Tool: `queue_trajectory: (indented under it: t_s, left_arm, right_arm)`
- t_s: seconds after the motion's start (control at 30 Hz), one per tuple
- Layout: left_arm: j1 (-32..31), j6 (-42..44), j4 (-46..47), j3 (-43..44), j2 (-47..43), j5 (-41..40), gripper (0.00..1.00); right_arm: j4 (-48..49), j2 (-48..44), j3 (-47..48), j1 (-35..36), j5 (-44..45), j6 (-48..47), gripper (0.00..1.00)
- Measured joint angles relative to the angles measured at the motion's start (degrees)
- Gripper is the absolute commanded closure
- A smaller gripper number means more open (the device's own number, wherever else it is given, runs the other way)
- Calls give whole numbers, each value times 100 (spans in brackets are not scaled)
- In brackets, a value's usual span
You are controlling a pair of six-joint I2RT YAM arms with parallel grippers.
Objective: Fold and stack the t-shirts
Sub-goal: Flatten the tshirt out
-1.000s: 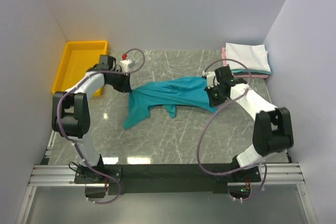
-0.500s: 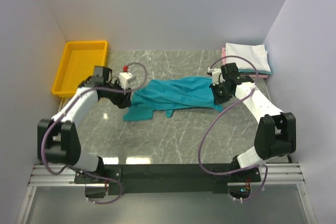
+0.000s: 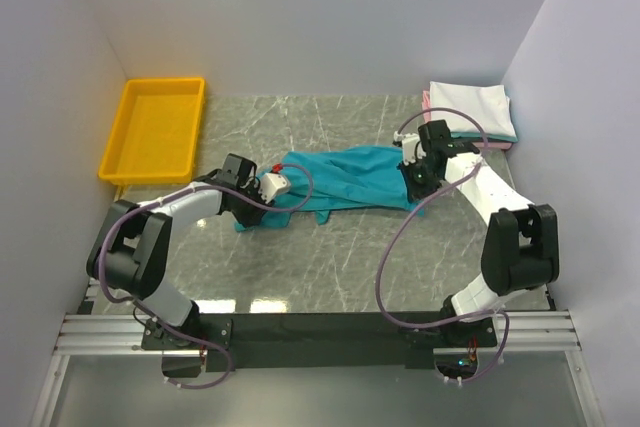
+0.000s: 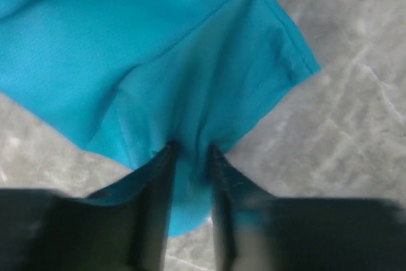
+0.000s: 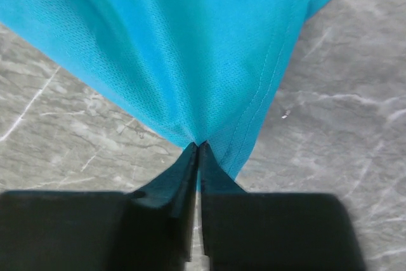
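A teal t-shirt lies stretched and crumpled across the middle of the grey marble table. My left gripper is closing on its left end, low over the table; the left wrist view shows teal cloth bunched between the jaws of the gripper. My right gripper is shut on the shirt's right edge; the right wrist view shows the hemmed cloth pinched at the tips of the gripper. A stack of folded t-shirts, white on top with pink and teal edges below, sits at the back right corner.
A yellow plastic bin stands at the back left, off the marble top's corner. Grey walls close in the left, back and right sides. Bare marble lies between the shirt and the arm bases.
My left gripper has swung from near the yellow bin toward the front and right, leaving the shirt's left end about where it lay. The shirt is about as long as before. My right gripper barely moved.
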Motion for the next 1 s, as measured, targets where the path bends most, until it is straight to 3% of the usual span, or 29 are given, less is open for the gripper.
queue_trajectory:
  t_s: [0.1,0.13,0.17,0.2,0.3,0.37,0.47,0.5,0.53,0.73,1.0]
  left_arm:
    - [0,125,13,0,0,-85,94]
    - [0,168,-22,0,-17,-66,97]
    - [0,210,-94,0,-42,-24,99]
    - [0,262,-210,2,-74,39,99]
    - [15,422,-752,20,-236,334,99]
    - [72,588,-1281,131,-398,638,99]
    - [291,920,-2162,555,-717,1110,99]
    - [393,1043,-2413,728,-848,1235,99]
    - [544,1198,-2726,955,-988,1381,100]
    - [1447,1893,-3849,2177,-1296,1921,99]
    - [1768,2070,-4317,2424,-538,2166,99]
  right_arm:
    - [-9,201,-61,0,4,-85,69]
    - [4,249,-105,-2,13,-116,69]
    - [2,280,-155,-2,37,-136,71]
    - [0,284,-212,-2,63,-151,81]
    - [-22,284,-275,-13,149,-201,100]
    - [-15,284,-273,-24,184,-234,100]
    - [-39,284,-264,-37,192,-254,85]
    - [-52,275,-264,-37,192,-251,69]
    - [-70,271,-264,-37,186,-249,64]
    - [-127,323,-52,-37,72,-199,61]
    - [376,1547,758,50,-260,197,63]
